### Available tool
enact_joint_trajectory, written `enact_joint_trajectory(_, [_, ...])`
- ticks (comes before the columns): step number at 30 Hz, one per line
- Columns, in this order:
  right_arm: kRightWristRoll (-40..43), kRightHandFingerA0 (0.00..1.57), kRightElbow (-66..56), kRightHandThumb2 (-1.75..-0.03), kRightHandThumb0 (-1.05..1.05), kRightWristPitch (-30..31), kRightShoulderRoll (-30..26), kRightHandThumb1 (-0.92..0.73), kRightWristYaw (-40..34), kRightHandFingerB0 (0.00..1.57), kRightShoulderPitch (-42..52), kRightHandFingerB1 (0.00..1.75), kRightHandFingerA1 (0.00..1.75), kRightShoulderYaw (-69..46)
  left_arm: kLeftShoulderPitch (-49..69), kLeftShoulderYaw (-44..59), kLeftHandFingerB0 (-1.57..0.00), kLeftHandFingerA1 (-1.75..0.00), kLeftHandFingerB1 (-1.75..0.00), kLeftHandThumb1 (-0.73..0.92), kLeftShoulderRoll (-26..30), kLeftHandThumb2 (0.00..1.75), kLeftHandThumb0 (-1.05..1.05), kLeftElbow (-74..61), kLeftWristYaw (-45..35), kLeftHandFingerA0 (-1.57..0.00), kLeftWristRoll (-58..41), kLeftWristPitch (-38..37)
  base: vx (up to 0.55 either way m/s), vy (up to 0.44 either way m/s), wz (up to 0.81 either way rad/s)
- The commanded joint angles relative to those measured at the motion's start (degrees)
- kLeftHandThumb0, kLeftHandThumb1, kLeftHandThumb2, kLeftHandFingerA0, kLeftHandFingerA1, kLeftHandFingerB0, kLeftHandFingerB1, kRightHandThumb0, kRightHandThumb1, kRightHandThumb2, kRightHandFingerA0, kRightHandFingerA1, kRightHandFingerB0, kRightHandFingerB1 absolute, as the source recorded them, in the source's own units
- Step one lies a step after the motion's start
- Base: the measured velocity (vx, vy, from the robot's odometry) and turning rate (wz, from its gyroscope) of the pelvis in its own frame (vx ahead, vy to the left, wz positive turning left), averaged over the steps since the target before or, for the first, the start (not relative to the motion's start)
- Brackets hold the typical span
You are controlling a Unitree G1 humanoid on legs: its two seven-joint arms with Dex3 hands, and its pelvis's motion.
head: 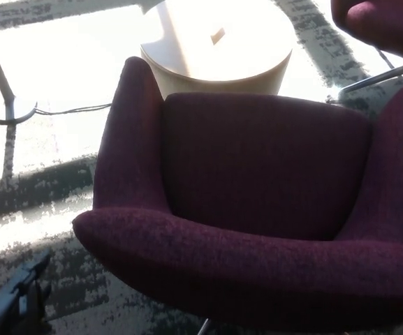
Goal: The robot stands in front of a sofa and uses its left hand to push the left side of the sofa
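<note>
Dark purple upholstered sofa (257, 209) was recorded filling centre and right of frame; round pale wooden table (218, 52) behind it, upper centre. Left hand (12, 307), lower left, finger state indiscernible.
</note>
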Motion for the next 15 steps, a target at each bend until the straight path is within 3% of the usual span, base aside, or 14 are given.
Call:
enact_joint_trajectory(1, [-1.15, 0.47, 1.37, -0.66, -0.66, -3.84, -0.38, -0.85, -2.77, 0.39, -0.11, 0.34, 0.38, 0.24, -3.06, -0.18, 0.00, -0.15, -0.08, 0.89, 1.79, 1.27, -0.93, -2.15, -0.52, 0.00, -0.82, 1.56, 0.00, 0.000, 0.00])
enact_joint_trajectory(7, [-2.59, 0.47, 1.99, -0.67, -0.68, -3.49, -0.62, -0.86, -4.62, 0.40, -0.56, 0.35, 0.38, 1.23, -8.61, -2.53, 0.00, -0.15, -0.10, 0.85, 3.20, 1.29, -0.90, -5.41, -0.17, 0.00, 0.48, 6.52, 0.00, 0.000, 0.00])
enact_joint_trajectory(10, [-2.82, 0.48, 2.21, -0.66, -0.67, -3.64, -0.68, -0.85, -4.93, 0.41, -0.69, 0.35, 0.39, 1.29, -10.85, -3.93, 0.00, -0.09, -0.04, 0.92, 3.33, 1.33, -0.96, -5.05, 0.62, 0.00, 1.84, 7.28, 0.00, 0.000, 0.00])
enact_joint_trajectory(11, [-2.96, 0.43, 2.29, -1.08, -0.60, -3.57, -0.70, -0.67, -5.07, 0.23, -0.78, 0.46, 0.58, 1.39, -11.75, -4.68, 0.00, -0.10, -0.05, 0.92, 3.35, 1.33, -0.96, -5.07, 0.97, 0.00, 2.41, 8.21, 0.00, 0.000, 0.00])
enact_joint_trajectory(12, [-2.86, 0.48, 2.39, -0.66, -0.67, -3.53, -0.64, -0.85, -4.80, 0.42, -0.78, 0.35, 0.40, 1.37, -12.43, -5.32, 0.00, -0.10, -0.06, 0.92, 3.29, 1.33, -0.95, -4.75, 1.05, 0.00, 2.71, 8.68, 0.00, 0.000, 0.00])
enact_joint_trajectory(15, [-2.75, 0.50, 2.63, -0.66, -0.67, -3.94, -0.51, -0.84, -4.72, 0.43, -0.64, 0.36, 0.42, 1.37, -13.27, -6.61, 0.00, -0.16, -0.10, 0.92, 2.83, 1.32, -0.92, -4.18, 1.31, 0.00, 3.00, 8.57, 0.00, 0.000, 0.00])
